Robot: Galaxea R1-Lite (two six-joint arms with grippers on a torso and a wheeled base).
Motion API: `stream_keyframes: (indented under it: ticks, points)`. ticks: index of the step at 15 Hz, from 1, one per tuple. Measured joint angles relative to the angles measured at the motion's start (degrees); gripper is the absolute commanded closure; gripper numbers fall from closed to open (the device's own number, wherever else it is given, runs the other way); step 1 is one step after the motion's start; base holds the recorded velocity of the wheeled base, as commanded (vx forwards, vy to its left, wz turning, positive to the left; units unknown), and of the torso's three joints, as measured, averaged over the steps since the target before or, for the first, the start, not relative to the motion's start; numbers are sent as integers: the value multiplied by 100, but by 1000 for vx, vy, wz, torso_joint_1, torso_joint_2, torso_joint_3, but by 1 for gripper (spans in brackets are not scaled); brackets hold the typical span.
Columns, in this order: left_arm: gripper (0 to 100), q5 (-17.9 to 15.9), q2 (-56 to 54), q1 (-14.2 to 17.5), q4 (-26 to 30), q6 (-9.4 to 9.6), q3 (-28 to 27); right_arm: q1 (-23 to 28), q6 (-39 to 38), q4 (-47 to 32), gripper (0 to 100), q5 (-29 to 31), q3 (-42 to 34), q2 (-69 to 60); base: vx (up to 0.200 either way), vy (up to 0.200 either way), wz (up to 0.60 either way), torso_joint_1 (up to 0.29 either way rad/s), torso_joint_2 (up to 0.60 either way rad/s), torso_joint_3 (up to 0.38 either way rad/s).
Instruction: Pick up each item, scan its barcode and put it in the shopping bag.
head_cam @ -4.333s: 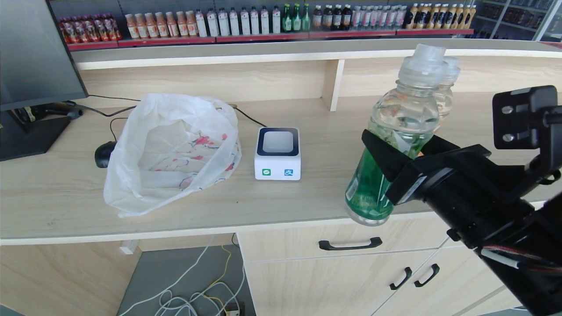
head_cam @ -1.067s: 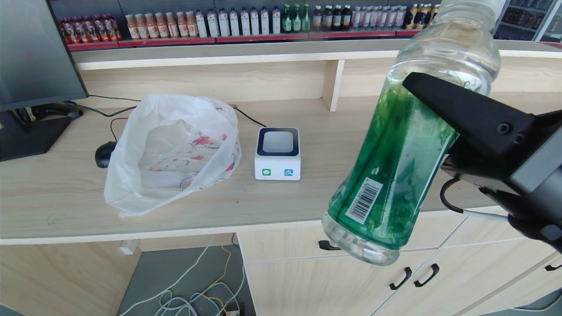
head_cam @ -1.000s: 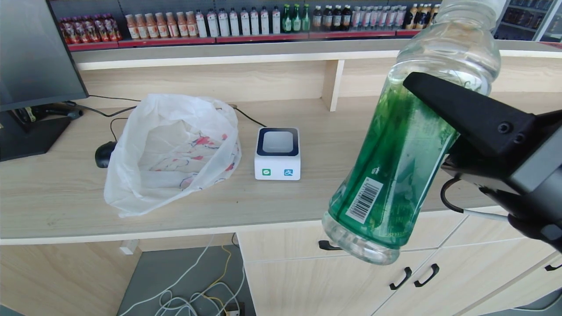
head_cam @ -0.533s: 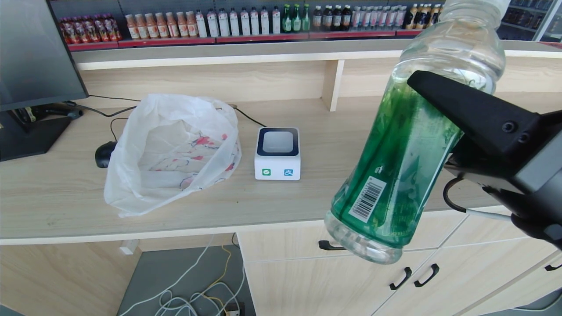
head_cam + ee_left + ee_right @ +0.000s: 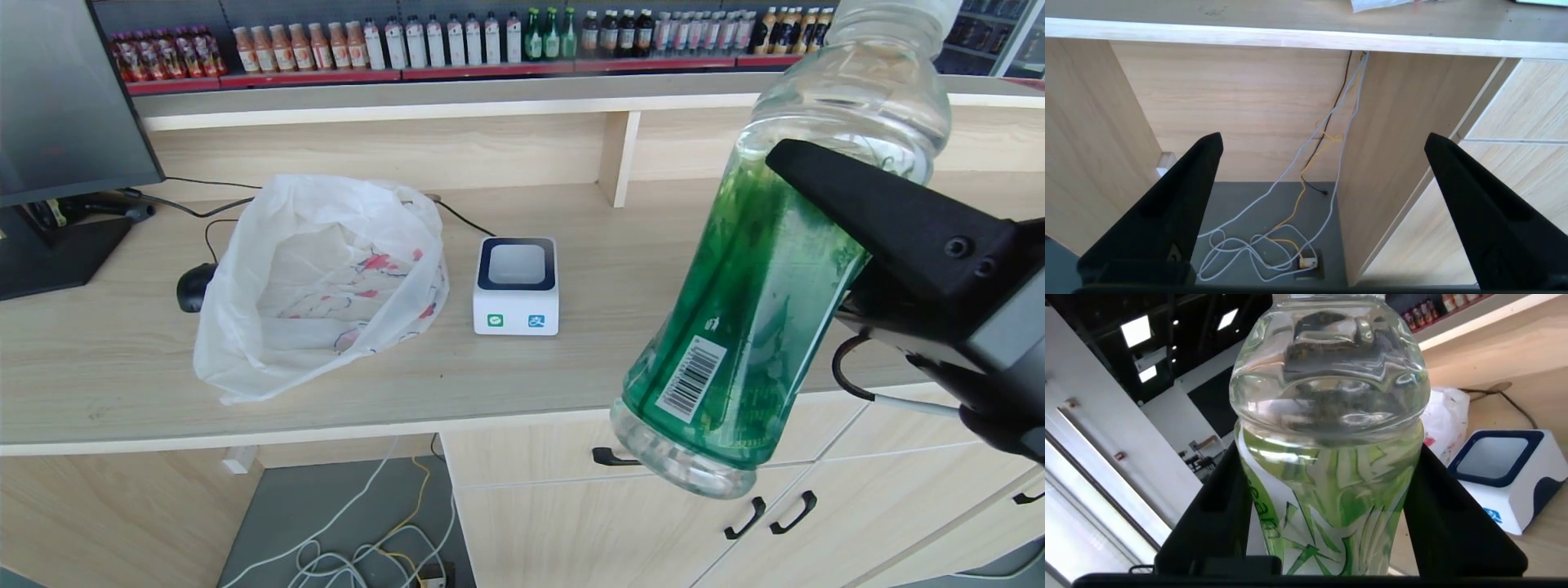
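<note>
The shopping bag [image 5: 318,286] sits open at middle left, ready for things to drop in. My right gripper [image 5: 1331,523] squeezes the tilted bottle [image 5: 759,302] at the right side. My left gripper [image 5: 1323,147] hangs wide apart, holding nothing. The scanner [image 5: 516,286] waits in the middle, I think for the little barcode [image 5: 691,379] low on the bottle.

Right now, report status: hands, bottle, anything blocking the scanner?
Right hand shut on green bottle, held high and tilted, barcode facing head camera. Left hand open, empty, below counter. Nothing between green bottle and scanner.
</note>
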State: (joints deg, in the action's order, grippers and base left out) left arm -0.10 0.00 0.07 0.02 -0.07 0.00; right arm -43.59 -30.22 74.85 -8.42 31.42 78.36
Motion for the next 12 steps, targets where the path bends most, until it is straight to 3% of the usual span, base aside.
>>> stream_keyframes:
  ticks: [7, 12]
  points:
    - [0, 0, 0, 0, -2, 0, 0, 330, 1002, -87, 100, 82, -363, -91, 0, 0, 0, 0, 0, 0]
    - [0, 2, 0, 0, -2, 0, 0, 335, 2751, -970, 100, 407, -521, -430, 0, 0, 0, 0, 0, 0]
